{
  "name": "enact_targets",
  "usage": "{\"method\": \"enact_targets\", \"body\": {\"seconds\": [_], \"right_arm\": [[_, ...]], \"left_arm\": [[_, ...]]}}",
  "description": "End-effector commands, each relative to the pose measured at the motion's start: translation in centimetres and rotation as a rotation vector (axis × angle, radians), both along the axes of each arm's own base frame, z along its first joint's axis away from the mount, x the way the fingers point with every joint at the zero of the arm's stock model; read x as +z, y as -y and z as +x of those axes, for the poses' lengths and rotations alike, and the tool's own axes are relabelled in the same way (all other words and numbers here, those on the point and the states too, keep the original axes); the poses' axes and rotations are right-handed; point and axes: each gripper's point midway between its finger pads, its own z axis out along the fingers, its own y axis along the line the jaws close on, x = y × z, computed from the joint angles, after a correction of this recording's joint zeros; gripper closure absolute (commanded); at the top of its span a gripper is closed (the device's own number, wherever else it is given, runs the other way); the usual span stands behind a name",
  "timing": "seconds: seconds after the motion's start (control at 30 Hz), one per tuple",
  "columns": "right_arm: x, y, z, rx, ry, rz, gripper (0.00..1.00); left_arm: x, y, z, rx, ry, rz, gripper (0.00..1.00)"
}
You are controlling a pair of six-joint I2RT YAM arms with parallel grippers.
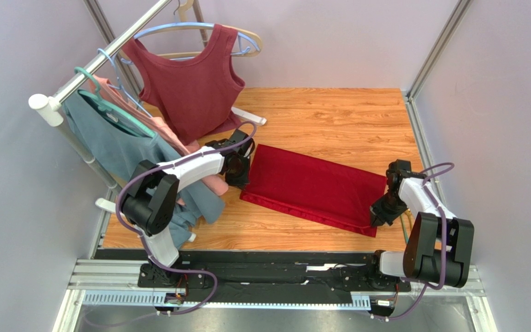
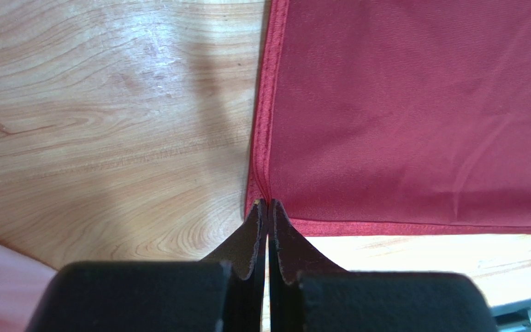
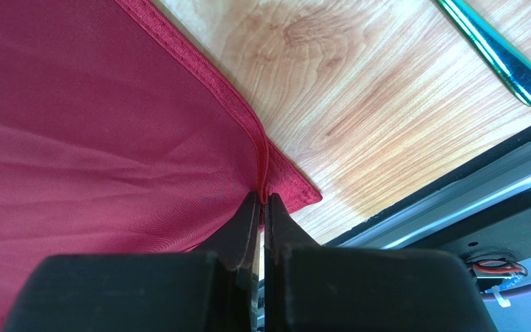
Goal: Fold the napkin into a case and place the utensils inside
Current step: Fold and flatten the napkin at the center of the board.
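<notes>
The red napkin [image 1: 313, 188] lies folded flat in the middle of the tabletop [image 1: 330, 111]. The left gripper [image 2: 267, 207] pinches its left corner tight. The right gripper [image 3: 261, 200] pinches its right near corner.

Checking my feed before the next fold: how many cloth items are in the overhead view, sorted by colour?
crimson napkin: 1
maroon sleeveless top: 1
pink garment: 1
grey-blue garment: 1
Total: 4
</notes>
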Motion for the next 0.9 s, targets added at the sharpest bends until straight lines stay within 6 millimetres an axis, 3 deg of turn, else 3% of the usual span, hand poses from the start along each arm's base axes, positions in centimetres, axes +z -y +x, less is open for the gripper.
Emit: {"method": "enact_targets", "body": {"seconds": [0.0, 0.23, 0.33, 0.53, 0.7, 0.87], "right_arm": [[-0.6, 0.7, 0.5, -0.024, 0.012, -0.034, 1.00], [-1.6, 0.9, 1.6, -0.012, 0.016, -0.031, 1.00], [-1.6, 1.1, 3.1, 0.010, 0.037, -0.029, 1.00], [1.1, 1.7, 5.2, 0.074, 0.070, -0.075, 1.00], [3.7, 1.9, 3.6, 0.064, 0.096, -0.109, 1.00], [4.2, 0.8, 1.6, 0.038, 0.082, -0.069, 1.00]], "left_arm": [[-0.9, -0.5, 0.0, 0.006, -0.006, 0.037, 1.00], [-1.7, -0.6, 0.2, 0.015, -0.016, 0.054, 1.00], [-1.7, -0.3, 0.9, 0.023, -0.009, 0.057, 1.00], [1.8, 0.1, 2.9, 0.029, 0.076, 0.048, 1.00], [4.3, 0.4, 2.5, 0.019, 0.101, -0.001, 1.00], [4.5, 0.4, 1.4, 0.006, 0.085, -0.021, 1.00]]}}
